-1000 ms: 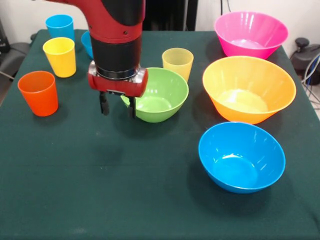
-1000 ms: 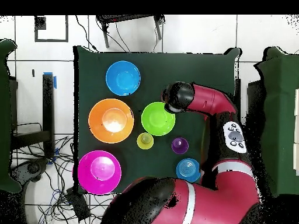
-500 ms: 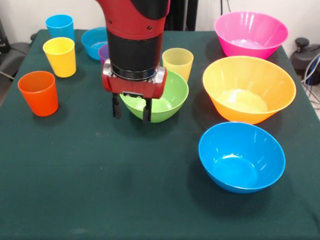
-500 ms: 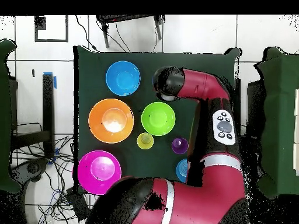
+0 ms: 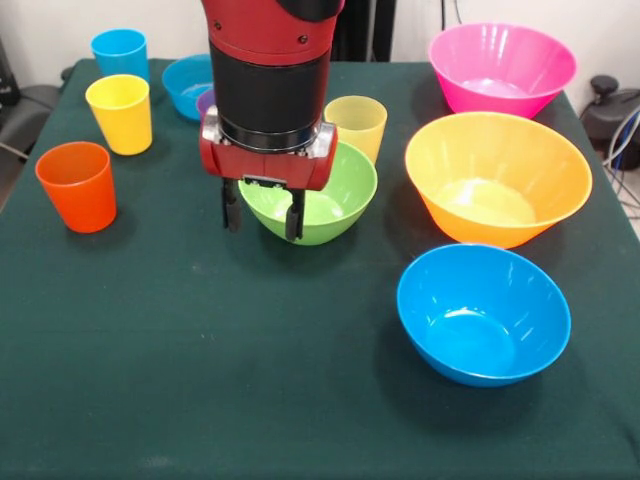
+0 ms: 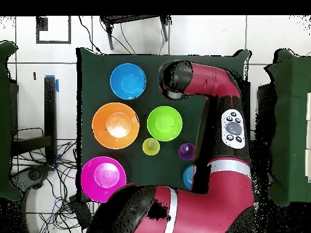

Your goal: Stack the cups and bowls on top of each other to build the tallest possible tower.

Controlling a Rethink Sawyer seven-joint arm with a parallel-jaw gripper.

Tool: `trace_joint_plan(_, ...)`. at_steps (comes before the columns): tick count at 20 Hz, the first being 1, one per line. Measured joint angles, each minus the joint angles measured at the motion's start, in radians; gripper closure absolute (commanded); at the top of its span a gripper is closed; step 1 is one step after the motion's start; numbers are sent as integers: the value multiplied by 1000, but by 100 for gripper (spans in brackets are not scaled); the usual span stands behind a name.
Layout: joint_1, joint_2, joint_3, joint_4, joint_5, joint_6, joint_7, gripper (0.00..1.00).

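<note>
My gripper [image 5: 262, 212] hangs open and empty well above the table, at the near-left rim of the green bowl [image 5: 330, 190]. Its fingers [image 5: 294, 218] hold nothing. The medium blue bowl [image 5: 483, 313] stands alone at the near right, with the orange-yellow bowl [image 5: 497, 178] behind it and the pink bowl [image 5: 502, 68] at the far right. The orange cup [image 5: 77, 185], yellow cup [image 5: 120, 113] and blue cup [image 5: 120, 52] stand on the left. The pale yellow-green cup [image 5: 356, 122] is behind the green bowl. The purple cup [image 6: 186, 151] and the small blue bowl [image 5: 188, 82] are partly hidden by my arm. Nothing is stacked.
The dark green table [image 5: 200, 360] has open cloth across its near half. In the overhead view my arm [image 6: 212, 91] reaches over the table's right side, covering the cups there. Cables lie on the floor around the table.
My gripper has moved right in the front view, from left of the green bowl to its near-left rim. It stays open and empty. No cup or bowl has moved.
</note>
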Motion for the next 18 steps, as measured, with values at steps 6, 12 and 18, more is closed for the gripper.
trace_joint_plan(6,0,1,0,-2,-1,0,0,0)
trace_joint_plan(12,0,22,0,-28,-3,0,0,0)
trace_joint_plan(18,0,59,0,-53,-4,0,0,0)
